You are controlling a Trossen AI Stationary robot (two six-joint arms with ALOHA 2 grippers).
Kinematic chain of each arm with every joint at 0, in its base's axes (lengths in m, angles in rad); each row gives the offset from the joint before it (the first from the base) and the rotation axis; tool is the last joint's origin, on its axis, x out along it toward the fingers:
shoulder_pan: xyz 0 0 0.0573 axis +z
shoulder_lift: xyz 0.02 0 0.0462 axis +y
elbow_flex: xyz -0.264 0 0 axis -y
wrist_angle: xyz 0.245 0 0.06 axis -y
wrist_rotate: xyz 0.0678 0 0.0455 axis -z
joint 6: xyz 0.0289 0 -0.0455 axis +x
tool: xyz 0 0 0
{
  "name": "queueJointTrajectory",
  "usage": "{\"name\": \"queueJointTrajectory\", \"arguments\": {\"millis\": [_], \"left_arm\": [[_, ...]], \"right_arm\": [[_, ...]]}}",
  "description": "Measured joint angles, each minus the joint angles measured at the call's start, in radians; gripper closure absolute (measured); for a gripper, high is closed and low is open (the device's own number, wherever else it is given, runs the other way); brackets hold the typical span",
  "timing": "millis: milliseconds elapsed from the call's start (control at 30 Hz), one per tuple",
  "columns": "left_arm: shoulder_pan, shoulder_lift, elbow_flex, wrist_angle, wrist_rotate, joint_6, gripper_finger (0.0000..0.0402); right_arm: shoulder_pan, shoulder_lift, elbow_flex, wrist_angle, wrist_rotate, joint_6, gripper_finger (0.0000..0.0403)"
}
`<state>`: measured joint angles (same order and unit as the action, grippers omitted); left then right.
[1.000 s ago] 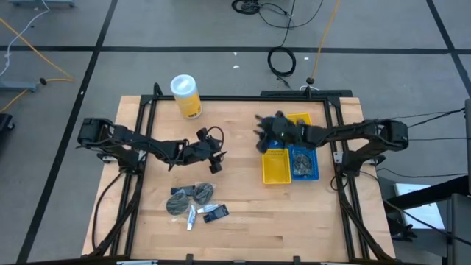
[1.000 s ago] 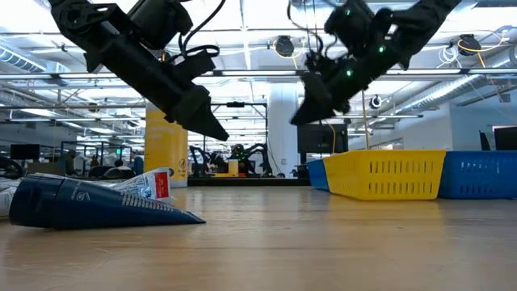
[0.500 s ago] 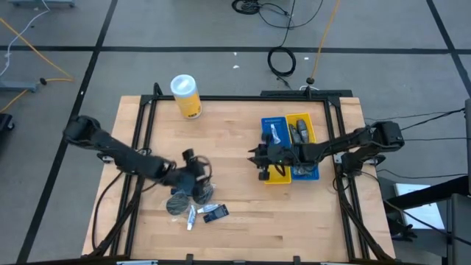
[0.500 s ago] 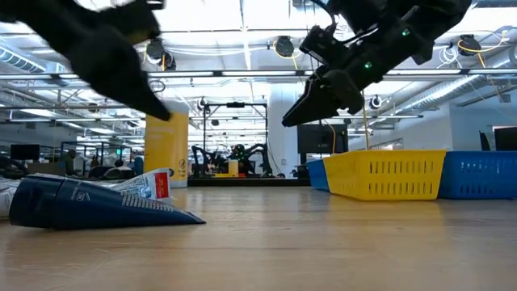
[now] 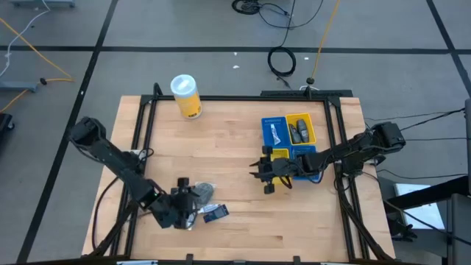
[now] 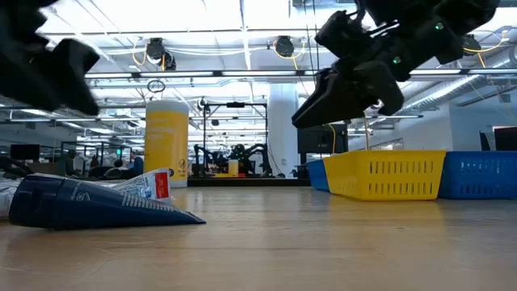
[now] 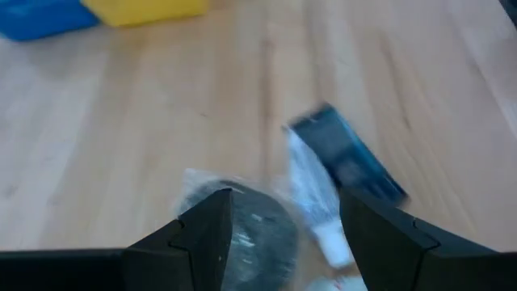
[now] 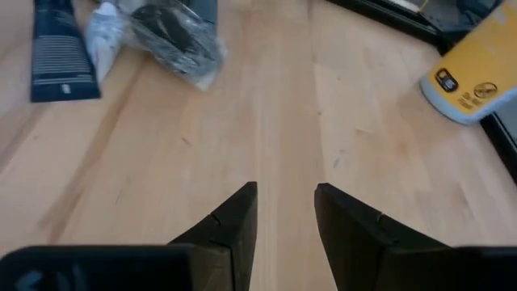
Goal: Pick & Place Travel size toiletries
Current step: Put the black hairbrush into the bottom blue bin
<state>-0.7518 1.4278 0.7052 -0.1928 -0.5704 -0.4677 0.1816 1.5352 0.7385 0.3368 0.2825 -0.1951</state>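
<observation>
While our left end effector (image 5: pixel 179 208) hangs low over the toiletries (image 5: pixel 200 204) near the worktop's (image 5: pixel 235 132) front-left, its fingers (image 7: pixel 212 230) spread apart above a grey pouch (image 7: pixel 254 234), a white tube (image 7: pixel 311 194) and a dark packet (image 7: pixel 347 158), nothing is in its hold. Our right end effector (image 5: pixel 266 173) hovers just left of the tray (image 5: pixel 288 125), fingers (image 8: pixel 234 218) parted a little and empty. More toiletries lie in the tray's far compartments.

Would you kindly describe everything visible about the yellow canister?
The canister is a yellow cylinder with a white lid, seemingly plastic, with small dark labels near the base in the right wrist view. It stands upright at the table's far left edge, apart from both hands and the toiletries; nothing touches it.
</observation>
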Motion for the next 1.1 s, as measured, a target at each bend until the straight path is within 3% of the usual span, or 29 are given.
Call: {"name": "queueJointTrajectory", "arguments": {"millis": [233, 500, 667, 867, 1100], "left_arm": [[-0.001, 0.129, 0.000, 0.029, 0.028, 0.152, 0.0176], [0.041, 0.207, 0.000, -0.015, 0.017, 0.150, 0.0185], [0.086, 0.231, 0.001, -0.010, 0.021, 0.149, 0.0246], [0.124, 0.227, -0.002, -0.011, 0.023, 0.151, 0.0378], [0.143, 0.223, 0.002, 0.055, -0.041, 0.164, 0.0398]], "right_arm": [[0.020, 0.000, -0.013, 0.013, 0.001, -0.013, 0.0287], [0.015, 0.000, -0.013, 0.038, 0.002, -0.053, 0.0287], [0.017, 0.000, -0.013, 0.023, 0.002, -0.019, 0.0287], [0.018, 0.000, -0.013, 0.011, 0.000, 0.023, 0.0287], [0.035, 0.000, -0.013, 0.040, 0.000, 0.043, 0.0287]]}}
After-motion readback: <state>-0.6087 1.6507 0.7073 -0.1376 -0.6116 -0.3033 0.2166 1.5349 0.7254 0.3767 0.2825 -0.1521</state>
